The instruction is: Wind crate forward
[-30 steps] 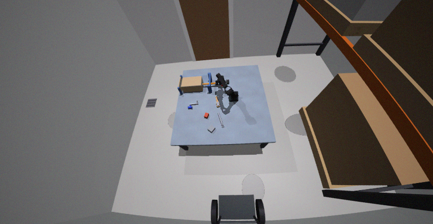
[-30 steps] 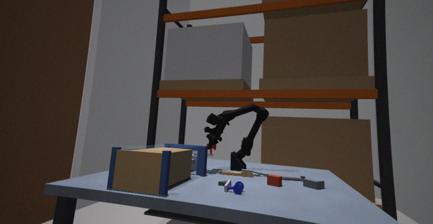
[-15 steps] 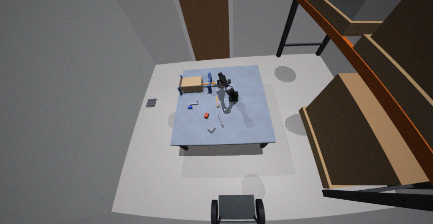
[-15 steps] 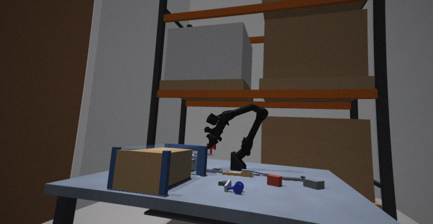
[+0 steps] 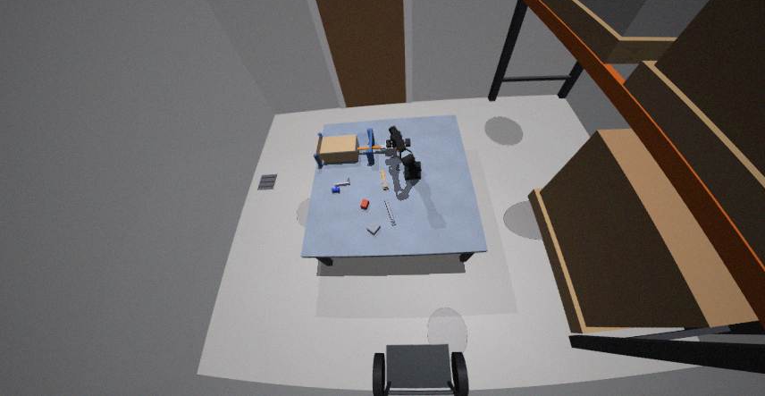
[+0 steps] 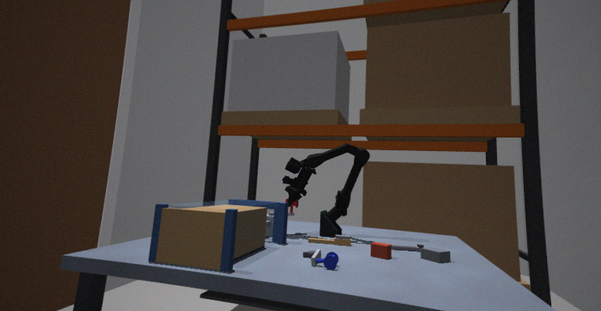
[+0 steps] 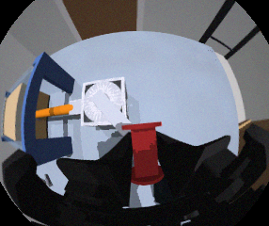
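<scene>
The claw (image 5: 395, 147) (image 6: 291, 203) (image 7: 141, 134) is closed around the red grip (image 6: 291, 208) (image 7: 145, 157) of the winch handle, pinching it between its fingers. Seen from the wrist, the handle's pale crank arm (image 7: 110, 109) lies across the top of the winch (image 7: 84, 103), slanting from its round middle to the grip at near right. How deep the key sits can't be seen

The crate (image 5: 337, 147) (image 6: 191, 237) (image 7: 13, 117) sits flat inside the cubby at the far left of the desk (image 5: 342, 240) (image 6: 378, 281) (image 7: 172, 61) in the top view. Its front is near the blue frame (image 5: 370, 146) (image 6: 280, 225) (image 7: 31, 115), with a gap between them. An orange strap (image 5: 365, 147) (image 7: 55, 111) runs rightward from the crate through the frame toward the winch

Nearer in the top view, a blue-knobbed crank (image 5: 335, 189) (image 6: 331, 260) lies at left, a yellow-handled tool (image 5: 382, 177) (image 6: 324, 241) to its right. Nearer still are a red block (image 5: 364, 204) (image 6: 380, 250), a slim grey tool (image 5: 390, 211) (image 6: 406, 248) to its right, and a grey block (image 5: 374, 229) (image 6: 434, 255), nearest of these
</scene>
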You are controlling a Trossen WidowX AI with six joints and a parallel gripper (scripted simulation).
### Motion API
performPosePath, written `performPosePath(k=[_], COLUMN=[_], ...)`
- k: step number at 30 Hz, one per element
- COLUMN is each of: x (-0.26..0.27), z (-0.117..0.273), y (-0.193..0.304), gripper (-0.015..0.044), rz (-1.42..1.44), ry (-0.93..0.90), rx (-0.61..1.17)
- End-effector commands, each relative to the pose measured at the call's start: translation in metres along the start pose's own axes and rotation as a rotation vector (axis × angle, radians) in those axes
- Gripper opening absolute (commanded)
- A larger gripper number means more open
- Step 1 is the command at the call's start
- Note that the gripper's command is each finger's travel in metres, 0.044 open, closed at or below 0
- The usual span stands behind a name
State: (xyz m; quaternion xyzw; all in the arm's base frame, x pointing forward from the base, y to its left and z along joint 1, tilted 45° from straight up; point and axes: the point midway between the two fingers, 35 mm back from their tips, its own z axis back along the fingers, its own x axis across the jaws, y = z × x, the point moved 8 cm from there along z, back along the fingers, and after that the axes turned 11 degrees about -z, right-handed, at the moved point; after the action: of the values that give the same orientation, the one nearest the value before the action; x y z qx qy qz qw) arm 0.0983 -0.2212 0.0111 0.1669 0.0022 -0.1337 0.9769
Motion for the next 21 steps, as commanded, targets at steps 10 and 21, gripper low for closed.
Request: performPosePath(k=[10, 21], x=[-0.013, -0.020], z=[-0.009, -0.015], y=[-0.017, -0.032], gripper=[0.0000, 0.0000], rz=[-0.002, -0.002], ry=[0.009, 0.010], rx=[-0.002, -0.003])
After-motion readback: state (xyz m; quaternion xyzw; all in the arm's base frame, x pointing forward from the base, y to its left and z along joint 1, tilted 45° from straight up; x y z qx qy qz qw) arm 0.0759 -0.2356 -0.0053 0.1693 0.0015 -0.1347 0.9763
